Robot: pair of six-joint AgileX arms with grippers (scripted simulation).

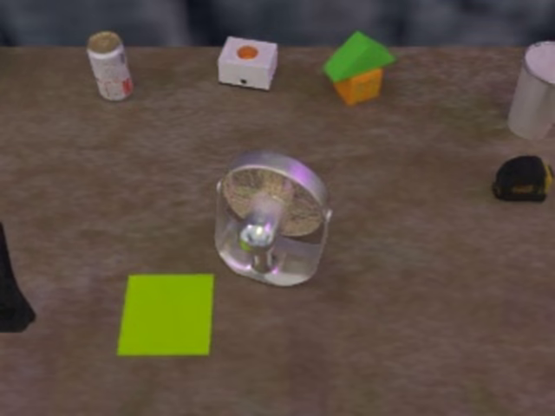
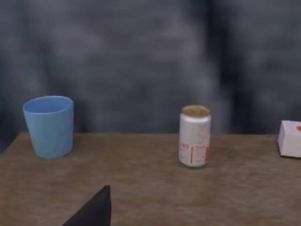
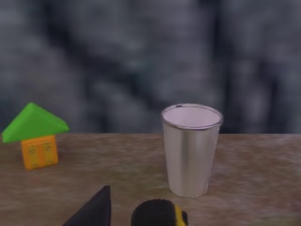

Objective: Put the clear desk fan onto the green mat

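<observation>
The clear desk fan (image 1: 272, 218) is standing upright near the middle of the table (image 1: 416, 286), its beige grille and silver hub facing the near edge. The green mat (image 1: 166, 314) is lying flat at about 7 o'clock from the fan, close by but not touching it, with bare tabletop showing between the two. Nothing is resting on the mat.

The left arm is sitting at the table's left edge, at 9 o'clock from the mat, showing only as a dark shape (image 1: 12, 295) in the top view. In the left wrist view just one dark fingertip (image 2: 94, 212) is showing, so whether those fingers are apart or together cannot be told; they are holding nothing visible. The right arm is not appearing in the top view. Its wrist view is likewise showing a single dark fingertip (image 3: 93, 211), and its finger state cannot be told.

Along the far edge, a white can (image 1: 110, 65) is standing at 10 o'clock from the fan, a white box (image 1: 248, 62) at 12, and an orange house block with a green roof (image 1: 358, 68) at 1. A silver cup (image 1: 536, 91) and a black-and-yellow tape measure (image 1: 523, 179) are sitting at the right edge. A blue cup (image 2: 49, 125) is appearing in the left wrist view only.
</observation>
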